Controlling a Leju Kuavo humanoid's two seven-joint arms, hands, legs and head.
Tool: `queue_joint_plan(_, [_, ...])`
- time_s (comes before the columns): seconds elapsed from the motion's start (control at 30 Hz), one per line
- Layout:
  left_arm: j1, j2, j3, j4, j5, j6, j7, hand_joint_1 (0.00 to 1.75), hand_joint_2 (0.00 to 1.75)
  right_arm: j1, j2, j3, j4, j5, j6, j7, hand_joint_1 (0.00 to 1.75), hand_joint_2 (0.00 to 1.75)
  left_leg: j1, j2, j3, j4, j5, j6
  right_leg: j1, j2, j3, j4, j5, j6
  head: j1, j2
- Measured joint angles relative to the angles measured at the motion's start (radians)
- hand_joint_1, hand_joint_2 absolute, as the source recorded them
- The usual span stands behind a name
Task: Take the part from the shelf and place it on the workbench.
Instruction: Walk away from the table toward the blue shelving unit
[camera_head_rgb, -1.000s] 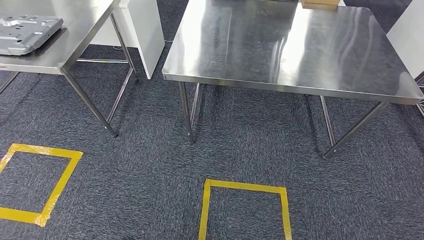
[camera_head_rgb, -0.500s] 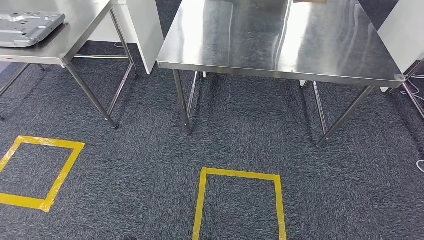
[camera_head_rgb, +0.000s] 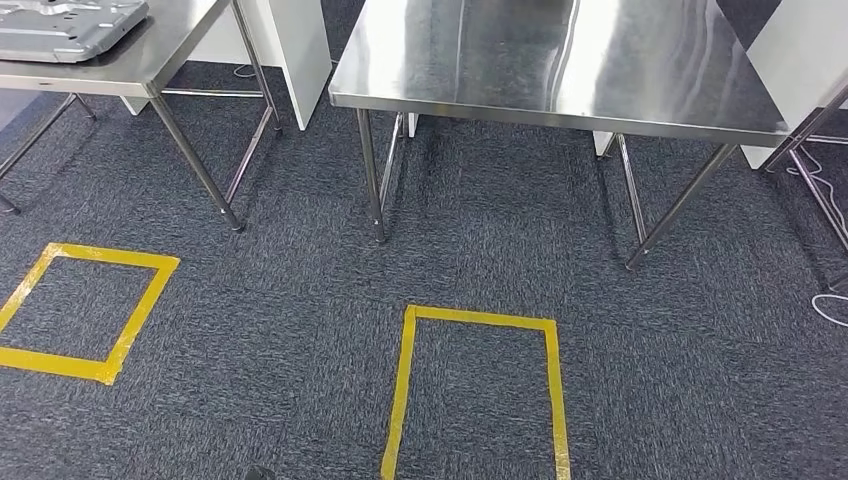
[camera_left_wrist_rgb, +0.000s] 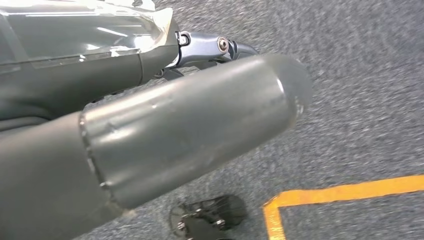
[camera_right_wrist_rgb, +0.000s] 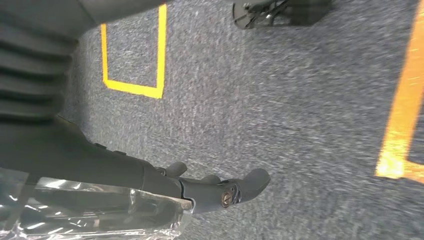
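A: Worktop (camera_head_rgb: 560, 60) finish?
B: Polished steel, glossy, streaky reflections. Second worktop (camera_head_rgb: 150, 55) at left the same, brushed look. Legs bare shiny metal tube.
A: Part (camera_head_rgb: 70, 25)?
B: Grey sheet metal, matt.
A: Floor (camera_head_rgb: 300, 290)?
B: Dark grey carpet, rough weave. Yellow tape (camera_head_rgb: 405, 390) on it, smooth.
A: Hands?
B: Left hand (camera_left_wrist_rgb: 190, 130) smooth grey plastic, scuffed, clear film on its cover. Right hand (camera_right_wrist_rgb: 200, 187) dark matt plastic.

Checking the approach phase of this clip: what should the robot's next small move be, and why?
Probably a step back, away from the grey metal part on the left table. It lies at the head view's edge, likely out of reach, while the left hand and right hand hang over carpet holding nothing.
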Motion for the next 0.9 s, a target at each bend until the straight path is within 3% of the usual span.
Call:
queue_joint_plan(0.07, [0.000, 0.000, 0.000, -0.001, 0.000, 0.000, 0.001, 0.00, 0.00, -0.003, 0.000, 0.000, 0.000, 0.001, 0.002, 0.002, 0.00, 0.00, -0.004, -0.001, -0.027, 0.022, 0.019, -0.012, -0.001, 0.003, 0.099, -0.151, -0.040, -0.009, -0.003, 0.000])
queue_joint_plan(0.1, [-0.001, 0.002, 0.000, -0.001, 0.000, 0.000, 0.001, 0.00, 0.00, -0.004, 0.002, 0.000, 0.000, 0.003, 0.003, 0.002, 0.00, 0.00, -0.006, -0.002, -0.037, 0.030, 0.028, -0.015, -0.001, 0.003, 0.118, -0.185, -0.057, -0.014, -0.005, 0.000])
queue_joint_plan(0.17, [0.000, 0.005, 0.000, -0.001, 0.000, 0.000, 0.002, 0.00, 0.00, -0.001, 0.005, 0.000, 0.001, 0.004, 0.004, 0.003, 0.00, 0.00, -0.002, -0.003, -0.054, 0.045, 0.030, -0.024, -0.009, -0.001, 0.098, -0.169, -0.059, -0.023, -0.008, 0.000])
queue_joint_plan(0.2, [0.001, 0.006, 0.000, 0.000, 0.000, 0.000, 0.003, 0.00, 0.00, 0.001, 0.006, 0.000, 0.001, 0.005, 0.005, 0.004, 0.00, 0.00, 0.002, -0.004, -0.064, 0.065, 0.003, -0.029, -0.010, -0.004, 0.085, -0.158, -0.054, -0.032, -0.010, 0.000])
queue_joint_plan(0.23, [0.003, 0.006, 0.001, 0.000, 0.000, 0.000, 0.004, 0.00, 0.00, 0.003, 0.005, -0.001, 0.001, 0.006, 0.005, 0.004, 0.00, 0.00, 0.005, -0.005, -0.076, 0.099, -0.043, -0.035, -0.009, -0.008, 0.072, -0.152, -0.047, -0.043, -0.012, 0.000])
queue_joint_plan(0.3, [0.005, 0.006, 0.001, 0.000, 0.000, 0.000, 0.005, 0.00, 0.00, 0.003, 0.005, -0.001, 0.001, 0.006, 0.006, 0.006, 0.00, 0.00, 0.007, -0.006, -0.098, 0.209, -0.156, -0.039, -0.003, -0.013, 0.045, -0.149, -0.026, -0.063, -0.016, 0.000])
queue_joint_plan(0.33, [0.005, 0.006, 0.001, 0.000, 0.000, 0.000, 0.005, 0.00, 0.00, 0.002, 0.005, -0.001, 0.001, 0.007, 0.006, 0.006, 0.00, 0.00, 0.007, -0.006, -0.104, 0.270, -0.189, -0.039, 0.001, -0.015, 0.030, -0.148, -0.014, -0.068, -0.017, 0.000])
queue_joint_plan(0.37, [0.005, 0.006, 0.001, 0.000, 0.000, 0.000, 0.005, 0.00, 0.00, 0.002, 0.005, -0.001, 0.001, 0.008, 0.007, 0.007, 0.00, 0.00, 0.007, -0.006, -0.102, 0.317, -0.196, -0.037, 0.004, -0.016, 0.013, -0.146, -0.002, -0.070, -0.016, 0.000])
queue_joint_plan(0.43, [0.005, 0.007, 0.002, 0.000, 0.001, 0.000, 0.005, 0.00, 0.00, 0.002, 0.005, -0.001, 0.001, 0.009, 0.011, 0.009, 0.00, 0.00, 0.007, -0.008, -0.060, 0.333, -0.151, -0.030, 0.010, -0.017, -0.021, -0.138, 0.022, -0.070, -0.016, 0.000])
queue_joint_plan(0.47, [0.005, 0.007, 0.003, 0.000, 0.001, 0.000, 0.005, 0.00, 0.00, 0.001, 0.004, -0.001, 0.001, 0.010, 0.013, 0.011, 0.00, 0.00, 0.007, -0.009, -0.014, 0.290, -0.126, -0.026, 0.011, -0.016, -0.037, -0.133, 0.033, -0.067, -0.017, 0.000])
queue_joint_plan(0.53, [0.002, 0.006, 0.004, 0.000, 0.002, 0.000, 0.004, 0.00, 0.00, 0.001, 0.003, -0.001, 0.001, 0.011, 0.016, 0.013, 0.00, 0.00, 0.005, -0.016, 0.096, 0.147, -0.133, -0.021, 0.014, -0.014, -0.063, -0.124, 0.052, -0.058, -0.017, 0.000])
queue_joint_plan(0.57, [0.000, 0.006, 0.005, 0.000, 0.002, 0.000, 0.003, 0.00, 0.00, 0.001, 0.003, -0.001, 0.001, 0.012, 0.016, 0.014, 0.00, 0.00, 0.002, -0.019, 0.133, 0.088, -0.149, -0.019, 0.015, -0.014, -0.070, -0.123, 0.061, -0.051, -0.016, 0.000])
queue_joint_plan(0.6, [-0.001, 0.005, 0.006, 0.000, 0.002, 0.001, 0.002, 0.00, 0.00, 0.000, 0.002, -0.001, 0.001, 0.012, 0.017, 0.014, 0.00, 0.00, -0.002, -0.022, 0.151, 0.052, -0.162, -0.016, 0.016, -0.014, -0.075, -0.123, 0.070, -0.044, -0.016, 0.000])
queue_joint_plan(0.67, [0.001, 0.005, 0.008, 0.000, 0.004, 0.002, 0.001, 0.00, 0.00, 0.000, 0.001, -0.001, 0.001, 0.013, 0.017, 0.014, 0.00, 0.00, -0.008, -0.019, 0.143, 0.039, -0.152, 0.000, 0.015, -0.014, -0.081, -0.123, 0.083, -0.031, -0.016, 0.000])
queue_joint_plan(0.7, [0.001, 0.004, 0.008, 0.000, 0.006, 0.002, 0.001, 0.00, 0.00, 0.000, 0.000, -0.001, 0.001, 0.013, 0.018, 0.014, 0.00, 0.00, -0.009, -0.017, 0.131, 0.037, -0.141, 0.011, 0.015, -0.012, -0.090, -0.113, 0.072, -0.030, -0.016, 0.000])
queue_joint_plan(0.77, [0.001, 0.004, 0.009, 0.000, 0.008, 0.005, 0.001, 0.00, 0.00, 0.002, -0.002, -0.001, 0.001, 0.014, 0.019, 0.014, 0.00, 0.00, -0.010, -0.013, 0.099, 0.033, -0.114, 0.030, 0.014, -0.008, -0.118, -0.047, -0.002, -0.039, -0.010, 0.000])
queue_joint_plan(0.83, [0.001, 0.004, 0.009, 0.000, 0.008, 0.006, 0.001, 0.00, 0.00, 0.003, -0.003, -0.001, 0.001, 0.014, 0.021, 0.016, 0.00, 0.00, -0.017, -0.012, 0.064, 0.033, -0.087, 0.037, 0.014, -0.005, -0.145, 0.070, -0.093, -0.050, -0.005, 0.000])
queue_joint_plan(0.87, [0.001, 0.003, 0.009, 0.000, 0.008, 0.006, 0.001, 0.00, 0.00, 0.003, -0.004, -0.001, 0.001, 0.013, 0.021, 0.017, 0.00, 0.00, -0.020, -0.011, 0.046, 0.034, -0.072, 0.038, 0.015, -0.005, -0.150, 0.125, -0.112, -0.047, -0.005, 0.000])
queue_joint_plan(0.9, [0.002, 0.003, 0.009, 0.000, 0.008, 0.006, 0.001, 0.00, 0.00, 0.003, -0.004, -0.001, 0.001, 0.013, 0.022, 0.018, 0.00, 0.00, -0.023, -0.010, 0.027, 0.034, -0.057, 0.038, 0.017, -0.004, -0.142, 0.158, -0.104, -0.039, -0.005, 0.000])
